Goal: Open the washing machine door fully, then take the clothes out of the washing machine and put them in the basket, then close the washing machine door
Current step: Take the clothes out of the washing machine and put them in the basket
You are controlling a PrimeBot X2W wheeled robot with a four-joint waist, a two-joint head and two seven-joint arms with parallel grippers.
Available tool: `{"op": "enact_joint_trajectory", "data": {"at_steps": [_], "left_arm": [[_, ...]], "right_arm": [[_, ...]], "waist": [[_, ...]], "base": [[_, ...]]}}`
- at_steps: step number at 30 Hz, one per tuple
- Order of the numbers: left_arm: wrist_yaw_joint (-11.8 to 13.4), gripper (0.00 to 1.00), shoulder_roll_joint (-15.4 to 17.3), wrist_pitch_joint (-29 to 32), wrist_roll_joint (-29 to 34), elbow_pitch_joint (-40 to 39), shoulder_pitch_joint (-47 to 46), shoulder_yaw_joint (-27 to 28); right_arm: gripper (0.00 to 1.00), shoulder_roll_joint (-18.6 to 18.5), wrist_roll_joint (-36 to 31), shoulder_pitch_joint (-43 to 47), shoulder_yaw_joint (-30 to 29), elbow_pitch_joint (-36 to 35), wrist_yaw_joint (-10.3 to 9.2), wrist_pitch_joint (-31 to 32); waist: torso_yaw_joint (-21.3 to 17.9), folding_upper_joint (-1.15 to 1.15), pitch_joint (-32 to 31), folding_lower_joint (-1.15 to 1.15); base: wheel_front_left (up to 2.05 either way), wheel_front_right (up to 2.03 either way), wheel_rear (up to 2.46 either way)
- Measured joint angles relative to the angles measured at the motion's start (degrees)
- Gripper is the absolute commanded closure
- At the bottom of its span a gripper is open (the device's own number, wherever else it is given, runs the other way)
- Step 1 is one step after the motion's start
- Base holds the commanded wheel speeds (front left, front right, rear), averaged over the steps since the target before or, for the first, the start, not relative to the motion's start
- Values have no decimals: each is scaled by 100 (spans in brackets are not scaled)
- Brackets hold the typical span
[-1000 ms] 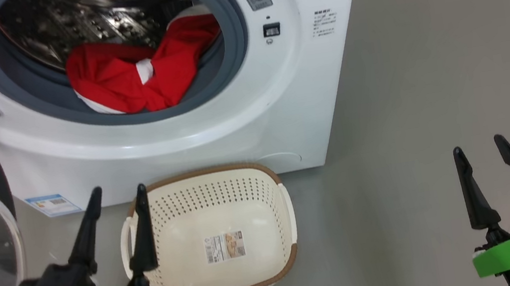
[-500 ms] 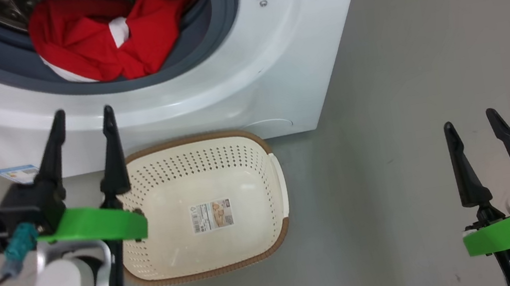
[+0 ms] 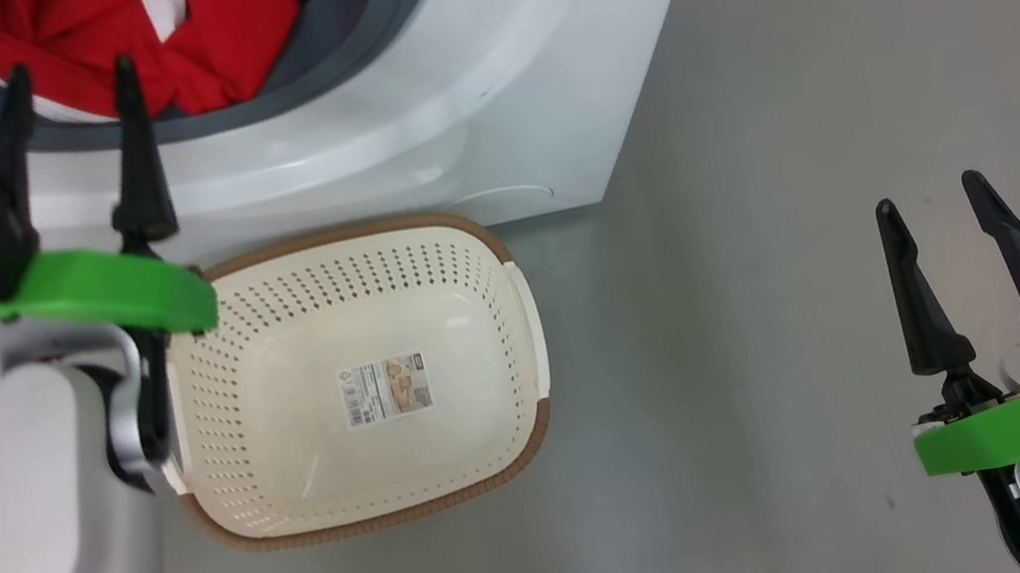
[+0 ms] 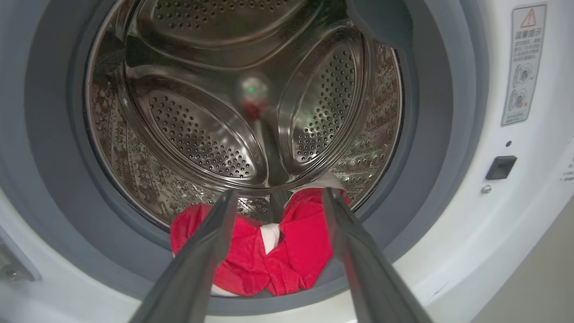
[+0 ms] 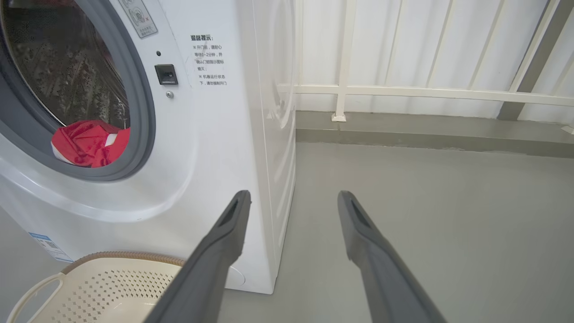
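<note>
My left gripper (image 3: 71, 74), tapered dark fingers spread and empty, points into the washing machine (image 3: 439, 85). Crumpled red clothes (image 4: 242, 260) lie just ahead, on the grey rubber ring (image 4: 49, 148) below the perforated steel drum (image 4: 202, 139). The cream perforated basket (image 3: 483, 240) sits near its wrist. My right gripper (image 3: 927, 194) hangs parted and empty, well apart.

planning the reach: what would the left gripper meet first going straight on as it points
Probably the clothes at the front of the drum, straight ahead of the open left gripper; depth is unclear.
</note>
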Motion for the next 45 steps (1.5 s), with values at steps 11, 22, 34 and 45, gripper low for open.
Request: {"op": "enact_joint_trajectory", "data": {"at_steps": [11, 22, 34, 45], "left_arm": [[80, 0, 243, -24, 309, 1038, -1215, -119], [270, 0, 504, 335, 603, 2098, -2093, -288], [383, 0, 738, 1017, 731, 3100, -2899, -428], [423, 0, 900, 1652, 658, 4054, -3280, -419]], "right_arm": [[0, -2, 52, -239, 92, -14, 0, 0], [0, -4, 52, -371, 202, 8, 1, 0], [0, -4, 109, -458, 359, 77, 1, 0], [0, -5, 210, -508, 498, 176, 1, 0]], "waist": [[-154, 0, 480, 0], [-340, 0, 769, 0], [-529, 0, 934, 0], [-708, 0, 1077, 0]], "base": [[0, 0, 0], [0, 0, 0], [0, 0, 0], [0, 0, 0]]}}
